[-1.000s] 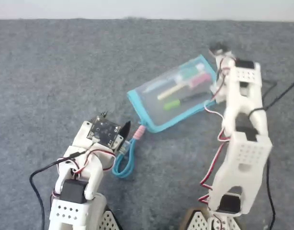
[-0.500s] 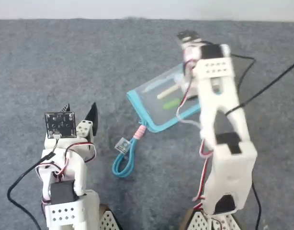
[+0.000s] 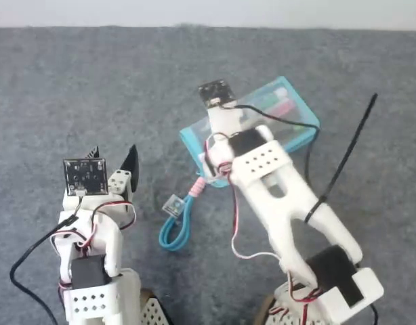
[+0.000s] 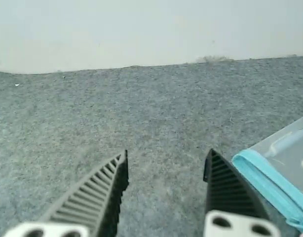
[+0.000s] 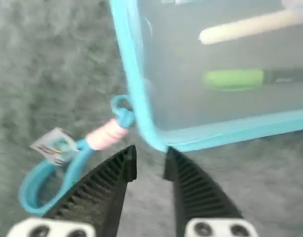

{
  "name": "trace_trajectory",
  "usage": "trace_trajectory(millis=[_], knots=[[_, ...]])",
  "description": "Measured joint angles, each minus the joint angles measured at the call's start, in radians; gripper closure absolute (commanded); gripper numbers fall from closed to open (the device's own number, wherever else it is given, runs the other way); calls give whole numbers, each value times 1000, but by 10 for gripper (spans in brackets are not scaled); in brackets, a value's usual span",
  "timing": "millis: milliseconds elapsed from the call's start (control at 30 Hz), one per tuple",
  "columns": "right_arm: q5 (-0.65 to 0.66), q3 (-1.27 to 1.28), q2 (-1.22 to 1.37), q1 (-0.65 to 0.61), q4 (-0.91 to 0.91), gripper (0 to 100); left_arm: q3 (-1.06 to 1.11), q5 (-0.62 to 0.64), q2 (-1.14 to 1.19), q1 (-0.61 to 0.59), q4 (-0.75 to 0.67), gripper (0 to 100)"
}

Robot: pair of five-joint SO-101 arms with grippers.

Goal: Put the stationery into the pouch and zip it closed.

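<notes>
High view: pouch laid flat on bench, stationery seen inside, strap trailed off its corner.

Left wrist: left claw spread wide, empty.

Right wrist: right claw parted narrowly, nothing gripped, hung over pouch corner. Pouch judged light, floppy, probably slick. Pink pull reckoned best grab spot.

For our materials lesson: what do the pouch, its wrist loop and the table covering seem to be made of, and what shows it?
Pouch: seemingly clear, slightly frosted soft plastic, since pens show through; teal trim looks like fabric binding. Wrist loop: probably smooth teal cord or rubbery plastic; hard to tell. Table covering: grey felt or short-pile carpet, matte and fuzzy.
</notes>
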Motion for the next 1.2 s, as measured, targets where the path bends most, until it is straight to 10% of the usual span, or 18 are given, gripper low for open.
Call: trace_trajectory(millis=[567, 1200], knots=[[-425, -49, 331, -112, -255, 738, 0, 0, 0, 0, 0, 761], [-457, 20, 249, -229, -181, 741, 0, 0, 0, 44, 0, 761]])
